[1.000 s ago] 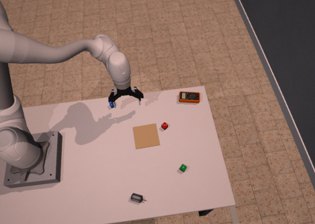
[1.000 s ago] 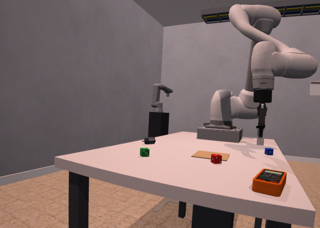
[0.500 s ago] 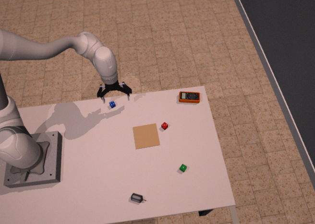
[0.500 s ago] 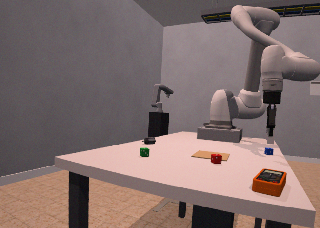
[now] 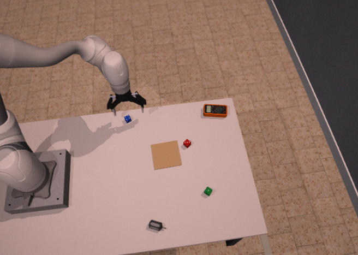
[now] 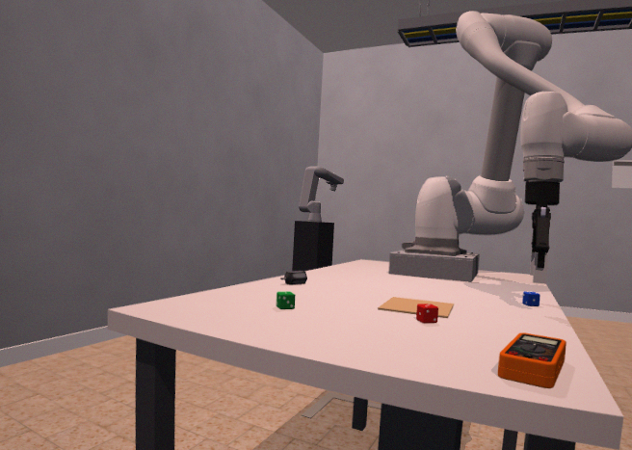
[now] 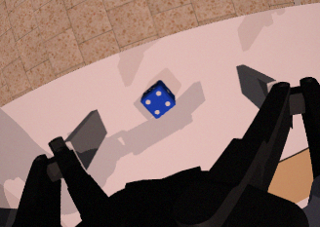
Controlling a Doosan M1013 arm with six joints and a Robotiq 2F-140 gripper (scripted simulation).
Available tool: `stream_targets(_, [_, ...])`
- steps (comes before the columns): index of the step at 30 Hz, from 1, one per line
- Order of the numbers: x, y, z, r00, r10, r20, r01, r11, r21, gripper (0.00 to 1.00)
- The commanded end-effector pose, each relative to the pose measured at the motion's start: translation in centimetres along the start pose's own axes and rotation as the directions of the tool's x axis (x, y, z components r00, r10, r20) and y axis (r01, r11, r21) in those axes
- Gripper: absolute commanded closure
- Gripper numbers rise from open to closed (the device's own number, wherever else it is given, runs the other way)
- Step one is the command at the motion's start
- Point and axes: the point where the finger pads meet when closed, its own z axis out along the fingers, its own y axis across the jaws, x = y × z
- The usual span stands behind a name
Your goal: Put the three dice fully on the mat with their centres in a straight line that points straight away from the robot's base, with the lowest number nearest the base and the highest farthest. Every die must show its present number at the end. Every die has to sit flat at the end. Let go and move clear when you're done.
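Note:
A blue die (image 5: 127, 118) (image 6: 531, 298) (image 7: 158, 99) lies flat near the table's far edge and shows several white pips on top. My gripper (image 5: 127, 111) (image 6: 539, 261) (image 7: 168, 100) hangs open and empty a little above it, with nothing between the fingers. The tan mat (image 5: 166, 154) (image 6: 398, 304) (image 7: 289, 181) lies in the middle of the table with nothing on it. A red die (image 5: 186, 143) (image 6: 426, 312) sits on the table just off the mat's far right corner. A green die (image 5: 207, 190) (image 6: 285, 300) sits apart, to the near right of the mat.
An orange multimeter (image 5: 215, 110) (image 6: 532, 358) lies at the table's far right corner. A small dark motor-like part (image 5: 155, 225) (image 6: 295, 277) lies near the front edge. The arm's grey base (image 5: 37, 183) (image 6: 434, 264) stands at the left end of the white table (image 5: 101, 188).

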Motion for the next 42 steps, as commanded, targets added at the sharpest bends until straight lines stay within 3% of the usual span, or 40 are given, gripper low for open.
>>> stream_targets(1, [0.36, -0.19, -0.16, 1.000, -0.003, -0.007, 0.003, 1.000, -0.006, 0.00])
stream_targets(42, [0.36, -0.17, -0.85, 1.000, -0.003, -0.004, 0.003, 1.000, -0.003, 0.00])
